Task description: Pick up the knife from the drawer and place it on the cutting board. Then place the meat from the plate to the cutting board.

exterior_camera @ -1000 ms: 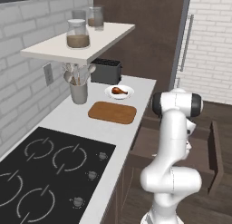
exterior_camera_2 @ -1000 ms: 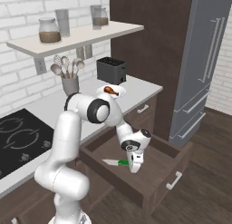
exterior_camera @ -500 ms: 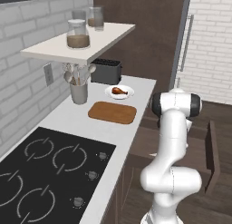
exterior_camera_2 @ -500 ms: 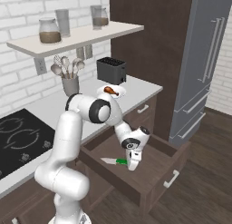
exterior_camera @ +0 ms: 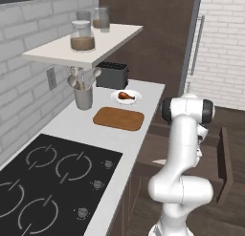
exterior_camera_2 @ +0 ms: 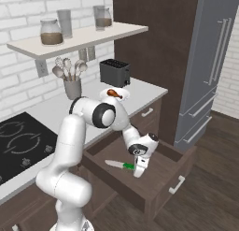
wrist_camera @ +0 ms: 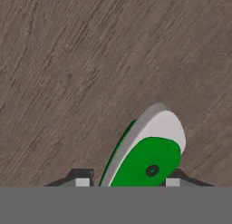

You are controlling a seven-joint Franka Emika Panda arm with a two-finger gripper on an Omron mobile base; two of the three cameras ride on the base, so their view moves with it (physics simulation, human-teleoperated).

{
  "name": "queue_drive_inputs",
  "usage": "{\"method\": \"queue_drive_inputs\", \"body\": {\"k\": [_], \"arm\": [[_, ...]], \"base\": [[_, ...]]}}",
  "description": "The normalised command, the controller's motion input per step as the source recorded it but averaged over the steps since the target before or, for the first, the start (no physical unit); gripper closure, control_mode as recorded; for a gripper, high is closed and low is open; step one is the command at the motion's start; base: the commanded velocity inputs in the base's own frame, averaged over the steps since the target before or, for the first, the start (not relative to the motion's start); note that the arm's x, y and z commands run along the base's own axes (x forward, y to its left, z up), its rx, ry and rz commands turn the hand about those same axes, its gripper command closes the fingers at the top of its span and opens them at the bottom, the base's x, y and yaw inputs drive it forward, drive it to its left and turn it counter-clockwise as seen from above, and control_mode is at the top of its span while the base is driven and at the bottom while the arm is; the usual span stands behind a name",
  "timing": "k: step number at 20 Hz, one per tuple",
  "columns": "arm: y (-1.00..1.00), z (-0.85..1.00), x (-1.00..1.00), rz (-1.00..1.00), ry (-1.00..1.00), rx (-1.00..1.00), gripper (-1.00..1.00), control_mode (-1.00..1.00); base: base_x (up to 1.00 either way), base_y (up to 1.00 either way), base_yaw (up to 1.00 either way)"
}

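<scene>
- Knife (exterior_camera_2: 120,165) lies in the open drawer (exterior_camera_2: 161,171); the gripper (exterior_camera_2: 138,171) was already down at its green handle a second ago.
- Fingers straddle the handle, whether clamped I can't tell; lift comes next, I reckon.

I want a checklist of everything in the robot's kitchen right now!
Surface: white counter, bare between things.
Job's things: knife lies in open drawer; meat on plate; board bare.
Clutter: toaster, utensil cup, jars on shelf.
Gripper: gripper down in drawer, fingertips either side of green handle; grip cannot be told.
Cables: nothing seen.
Surroundings: stove, fridge, brick wall.
</scene>
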Motion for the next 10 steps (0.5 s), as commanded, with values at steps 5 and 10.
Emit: {"method": "queue_drive_inputs", "body": {"k": [5,10], "arm": [[-0.46,0.15,-0.01,-0.38,0.03,0.02,1.0,-1.0],[-0.59,0.93,-0.23,-0.23,0.16,0.05,1.0,-1.0]], "base": [[0.0,0.0,0.0],[0.0,0.0,0.0]]}}
